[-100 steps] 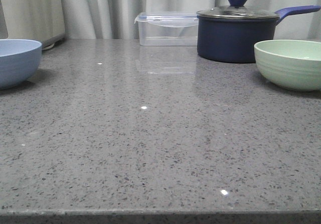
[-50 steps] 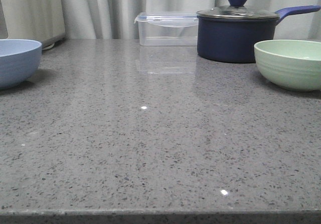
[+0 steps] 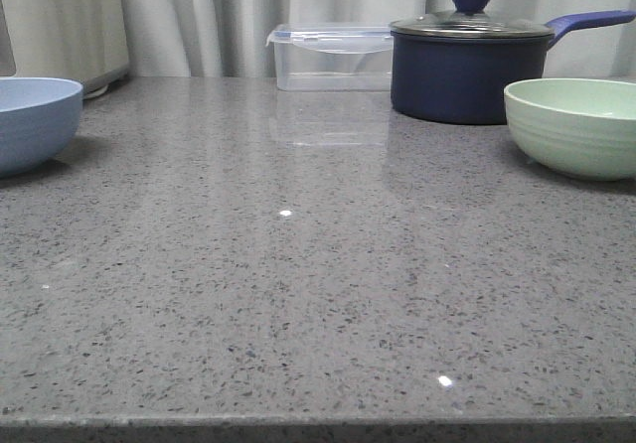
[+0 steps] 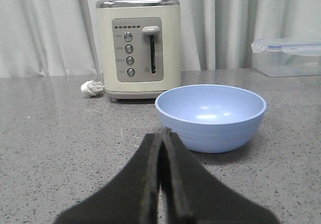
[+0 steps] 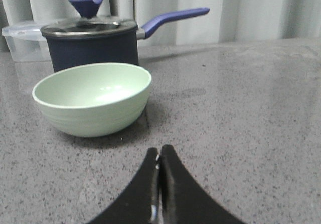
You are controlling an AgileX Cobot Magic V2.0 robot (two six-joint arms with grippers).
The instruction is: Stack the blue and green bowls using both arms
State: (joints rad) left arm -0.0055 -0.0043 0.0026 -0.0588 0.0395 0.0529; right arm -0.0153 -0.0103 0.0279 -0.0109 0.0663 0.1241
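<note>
Front view: blue bowl (image 3: 35,122) at the counter's (image 3: 298,294) far left, green bowl (image 3: 574,125) far right, wide bare stone between; lidded saucepan (image 3: 467,64) and clear box (image 3: 330,56) at the back.

Left wrist view: blue bowl (image 4: 210,116) empty, just beyond the left claw (image 4: 161,133), fingers pressed together, holding nothing. Toaster (image 4: 139,48) behind.

Right wrist view: green bowl (image 5: 93,98) empty, near the right claw (image 5: 159,156), closed on nothing.
</note>
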